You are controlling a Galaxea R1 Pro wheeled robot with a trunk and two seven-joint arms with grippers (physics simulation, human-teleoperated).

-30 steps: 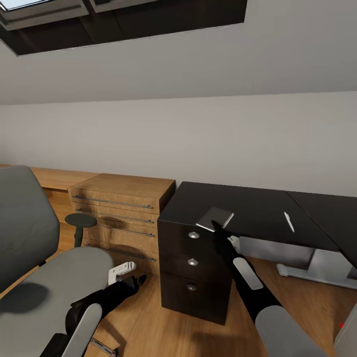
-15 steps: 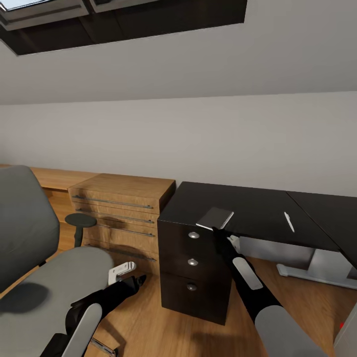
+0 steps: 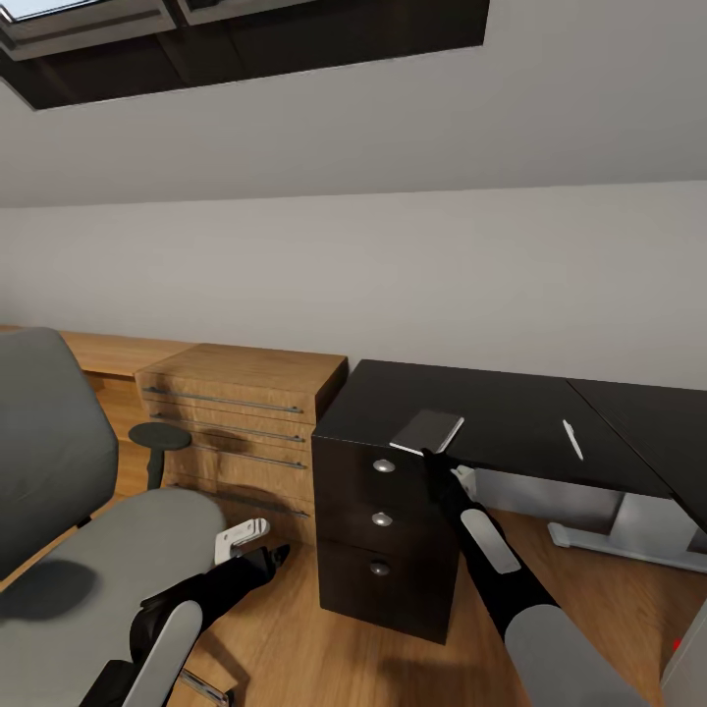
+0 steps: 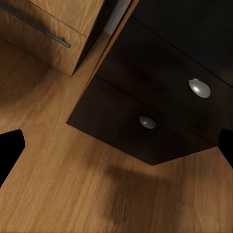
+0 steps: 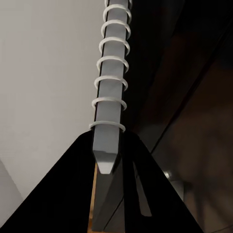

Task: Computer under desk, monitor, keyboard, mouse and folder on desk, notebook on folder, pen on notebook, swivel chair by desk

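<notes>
- Head view: the desk (image 3: 511,412), black, with three round-knobbed drawers at its near corner, stands against the pale wall; its tabletop runs off to the right.
- Notebook (image 3: 426,431): thin, grey, at the front edge of the tabletop above the drawers, lying flat on the surface.
- Right claw (image 3: 429,455): at the notebook's near edge, just in front of the desk, the black arm reaching up to it from below.
- Right wrist view: the two black fingers (image 5: 73,189) are closed narrowly on the notebook (image 5: 110,92), seen edge-on with its white spiral binding running away from the camera; the dark desk (image 5: 194,97) lies just beside it.
- Pen (image 3: 571,439): slim, white, lying flat on the tabletop, well apart from the notebook, towards the desk's right part.
- Swivel chair (image 3: 88,530): grey seat and back, black armrest, standing left of the desk with a strip of wooden floor between them.
- Wooden chest (image 3: 241,412): light wood with bar handles, left of the desk with a narrow gap between them.
- Left claw (image 3: 267,560): low over the floor, between the chair seat and the desk's drawer unit; it grips nothing.
- Left wrist view: the fingertips (image 4: 9,150) sit at opposite borders, spread wide, with the lower desk drawers (image 4: 160,97) and the floor between them.
</notes>
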